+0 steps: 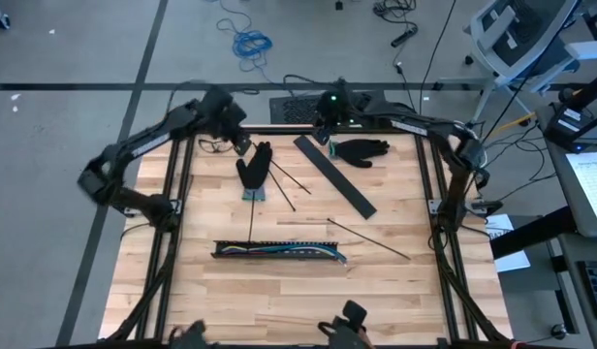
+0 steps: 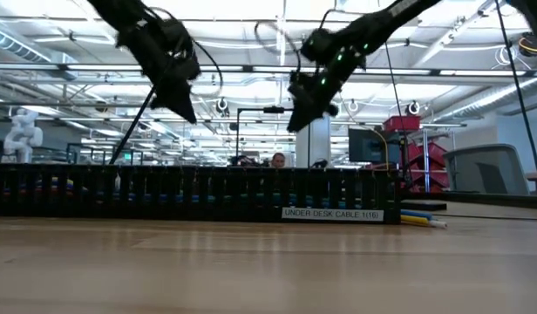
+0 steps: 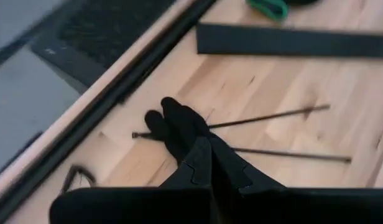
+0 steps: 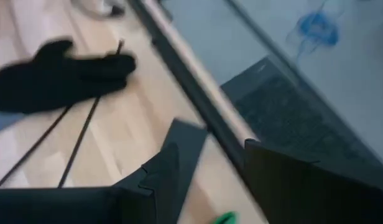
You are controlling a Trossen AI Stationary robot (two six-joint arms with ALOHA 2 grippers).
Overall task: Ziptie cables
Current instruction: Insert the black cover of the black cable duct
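The cables (image 1: 279,250), thin yellow, blue and white wires, lie lengthwise in a black slotted tray (image 1: 224,249) a little to the near side of the table's middle. In the low view their ends (image 2: 421,218) stick out of the tray (image 2: 190,187). My left gripper (image 1: 242,145) hangs shut above the table's far left part, and its fingers (image 3: 201,158) sit over a black glove (image 3: 173,124). My right gripper (image 1: 329,143) hangs open near the far edge, and the gap between its fingers (image 4: 207,168) is bare. Both grippers (image 2: 186,109) (image 2: 299,118) are well above the tabletop.
A flat black strip (image 1: 335,176) lies slantwise right of centre. Thin black sticks (image 1: 289,184) (image 1: 371,237) lie on the wood. One black glove (image 1: 255,170) rests across two sticks and another (image 1: 361,150) lies by the far edge. A blue coiled cord (image 1: 250,42) is on the floor.
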